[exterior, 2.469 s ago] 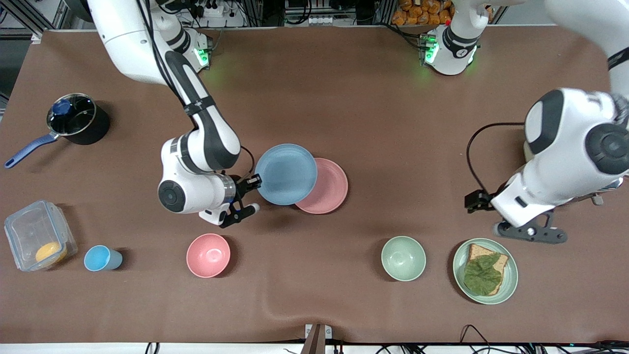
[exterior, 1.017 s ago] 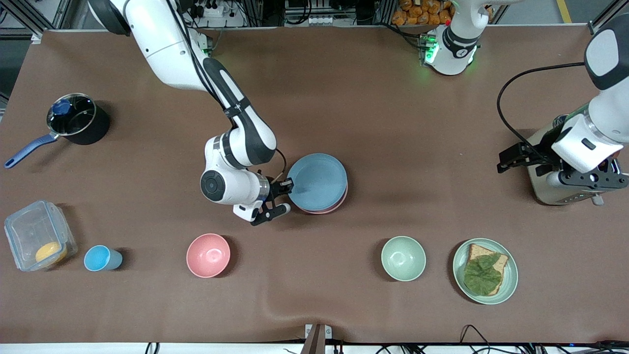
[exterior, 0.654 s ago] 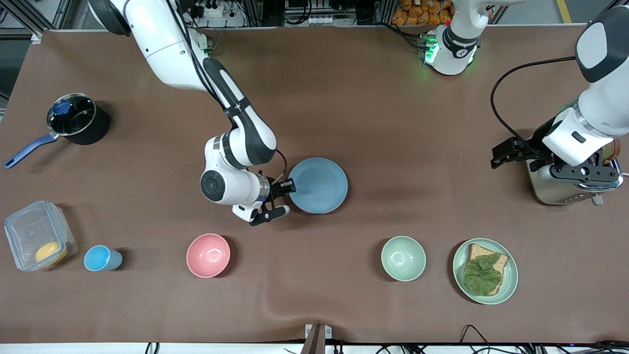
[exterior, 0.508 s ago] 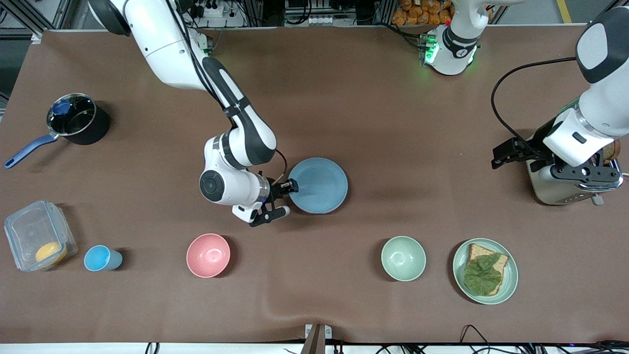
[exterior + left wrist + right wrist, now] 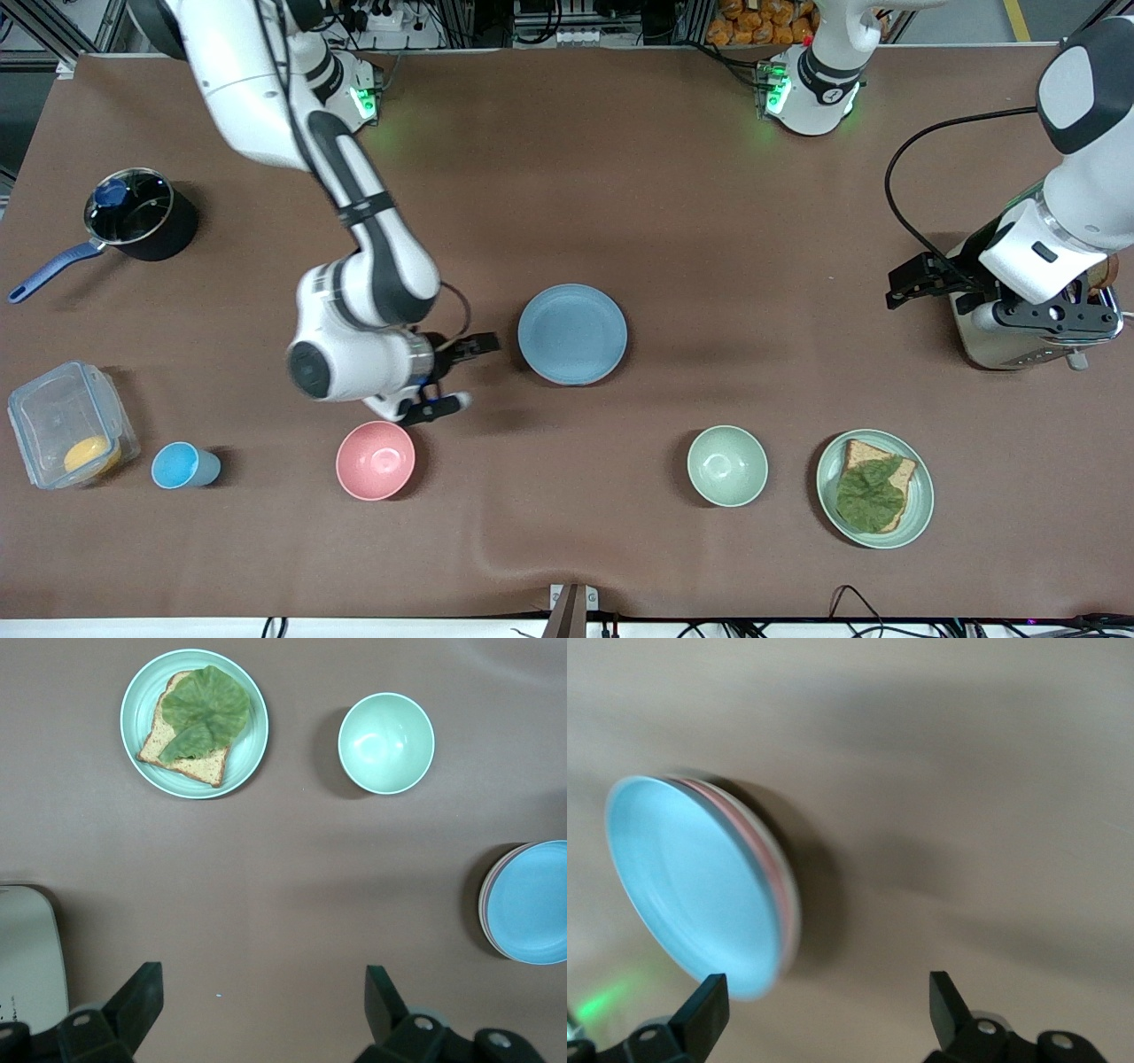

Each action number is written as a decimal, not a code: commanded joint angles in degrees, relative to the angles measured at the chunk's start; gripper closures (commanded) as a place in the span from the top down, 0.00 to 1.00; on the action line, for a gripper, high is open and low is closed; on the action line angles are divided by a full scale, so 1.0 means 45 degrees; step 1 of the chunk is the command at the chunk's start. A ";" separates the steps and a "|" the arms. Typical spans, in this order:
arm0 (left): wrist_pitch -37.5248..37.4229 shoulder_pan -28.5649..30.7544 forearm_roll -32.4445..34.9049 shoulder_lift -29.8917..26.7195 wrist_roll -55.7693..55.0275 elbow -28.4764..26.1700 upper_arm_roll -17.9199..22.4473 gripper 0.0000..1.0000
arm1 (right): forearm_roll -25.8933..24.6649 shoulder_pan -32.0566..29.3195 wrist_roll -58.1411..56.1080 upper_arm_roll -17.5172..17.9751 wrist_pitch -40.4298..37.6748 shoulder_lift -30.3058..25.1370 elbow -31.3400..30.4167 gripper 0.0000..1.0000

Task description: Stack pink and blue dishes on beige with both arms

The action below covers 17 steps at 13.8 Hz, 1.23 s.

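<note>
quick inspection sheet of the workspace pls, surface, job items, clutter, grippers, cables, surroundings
surface: brown table cover, a crease near the front edge.
job's things: blue plate tops a stack at mid table; the pink plate shows only as an edge beneath it, with a pale rim, likely the beige plate, under that.
clutter: pink bowl, blue cup, clear box with a yellow item, saucepan, green bowl, green plate with bread and leaf, toaster.
grippers: right gripper open, beside the stack, touching nothing; left gripper open, empty, over the toaster.
cables: black cable loops from the left arm's wrist.
surroundings: arm bases with green lights, frames and wiring at the table's top edge.
</note>
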 commanded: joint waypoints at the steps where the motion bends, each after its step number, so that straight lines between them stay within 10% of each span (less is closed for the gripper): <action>1: -0.0062 -0.0054 -0.0117 0.0072 -0.0060 0.0201 0.0108 1.00 | -0.1345 -0.0676 -0.0092 -0.1143 -0.2046 -0.0846 -0.0159 1.00; 11: -0.0062 -0.0073 -0.0117 0.0072 -0.0098 0.0240 0.0108 1.00 | -0.3460 -0.2237 -0.1869 -0.4138 -0.2699 -0.2017 -0.0296 1.00; 17: -0.0082 -0.0132 -0.0117 0.0072 -0.0099 0.0220 0.0049 1.00 | -0.6898 -0.5089 -0.1404 -0.0646 -0.1761 -0.6311 -0.2849 1.00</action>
